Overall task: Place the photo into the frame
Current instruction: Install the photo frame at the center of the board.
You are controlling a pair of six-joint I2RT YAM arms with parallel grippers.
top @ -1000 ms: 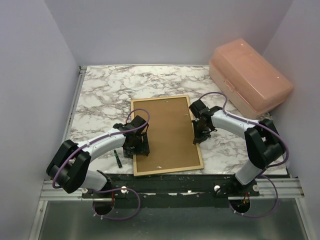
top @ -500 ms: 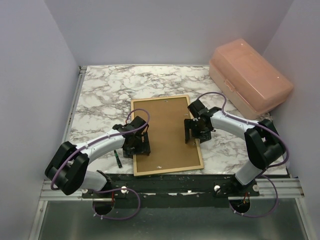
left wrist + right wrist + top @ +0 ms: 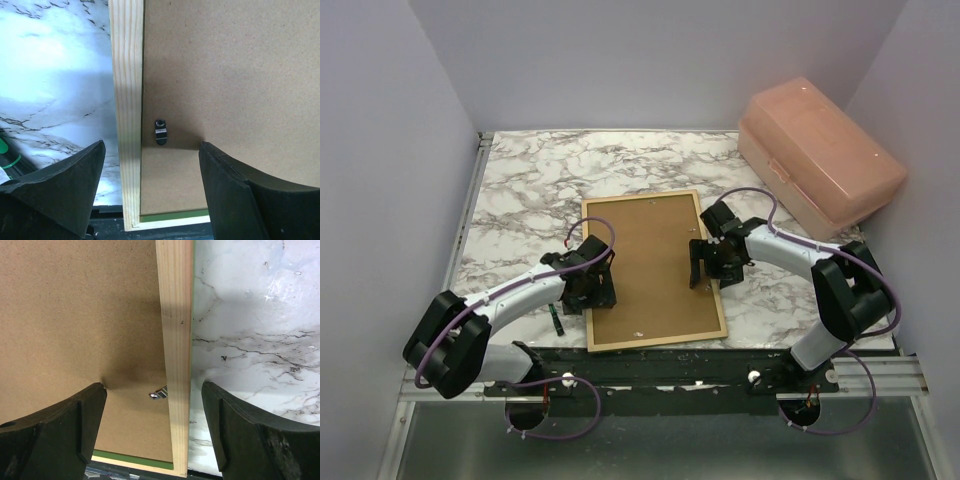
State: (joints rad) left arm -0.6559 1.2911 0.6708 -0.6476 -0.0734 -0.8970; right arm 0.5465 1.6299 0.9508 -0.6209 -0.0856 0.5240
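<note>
The frame [image 3: 656, 341] lies face down on the marble table, its pale wood back up and a plain brown backing board [image 3: 655, 262] seated in it. The photo is hidden. My left gripper [image 3: 592, 289] stands open over the frame's left rail [image 3: 127, 100], one finger outside it and one above the board [image 3: 225, 75], near a small black turn clip [image 3: 160, 132]. Over the right rail [image 3: 175, 340], my right gripper [image 3: 711, 266] is open too, straddling it beside a metal clip [image 3: 159, 393]. A thin green edge [image 3: 132, 459] shows at the near end.
A large pink lidded box [image 3: 817, 150] stands at the back right. Left of the frame's near corner, a small dark and green stick [image 3: 557, 318] lies by the table's front edge. Purple walls close in both sides and the back.
My right gripper has gone from shut to open and shifted slightly left onto the right rail. The left arm has edged a little along the left rail.
</note>
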